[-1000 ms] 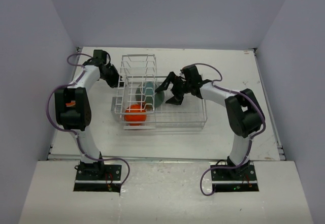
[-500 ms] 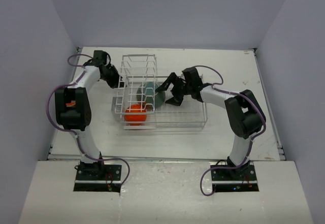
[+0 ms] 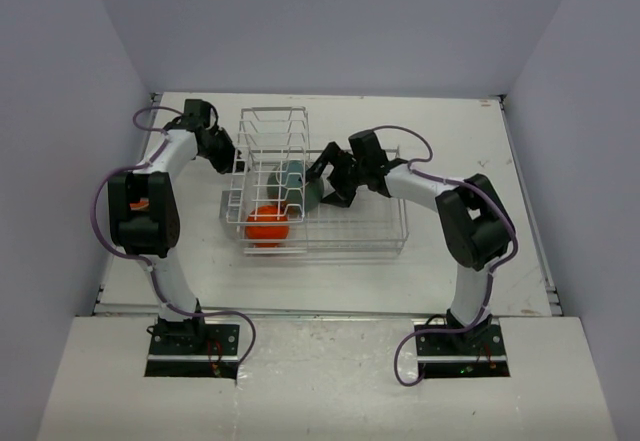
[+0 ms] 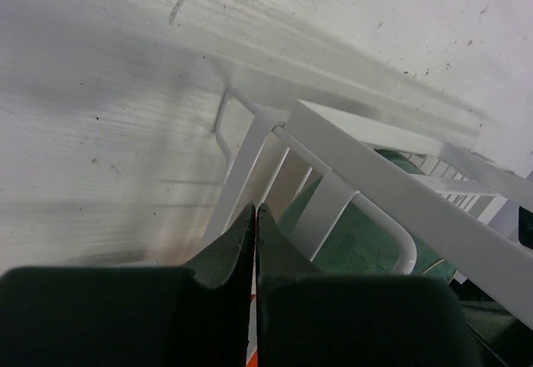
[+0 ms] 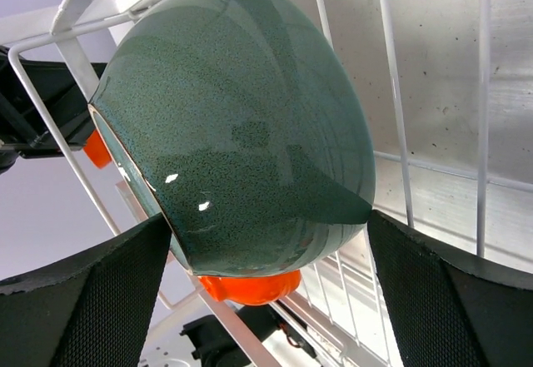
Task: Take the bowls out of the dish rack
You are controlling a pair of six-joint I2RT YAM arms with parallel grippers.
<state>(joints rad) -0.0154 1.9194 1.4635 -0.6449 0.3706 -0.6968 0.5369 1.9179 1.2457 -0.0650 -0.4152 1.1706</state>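
The white wire dish rack (image 3: pixel 350 231) stands mid-table. A dark teal bowl (image 3: pixel 296 181) leans on edge in the upright slots, and an orange bowl (image 3: pixel 267 223) lies in the basket beside it. My right gripper (image 3: pixel 322 183) is open, with one finger on each side of the teal bowl (image 5: pixel 241 126). The orange bowl (image 5: pixel 250 287) shows just beneath it. My left gripper (image 3: pixel 226 157) is shut, with its tips (image 4: pixel 254 210) at the rack's left end wires (image 4: pixel 366 176). The teal bowl (image 4: pixel 358 246) shows through the wires. No other bowls are in view.
The rack's tall plate slots (image 3: pixel 272 146) rise between the two grippers. Grey walls enclose the white table (image 3: pixel 450 121) on three sides.
My right gripper has moved left along the rack and now straddles the teal bowl. The left arm and both bowls have not moved.
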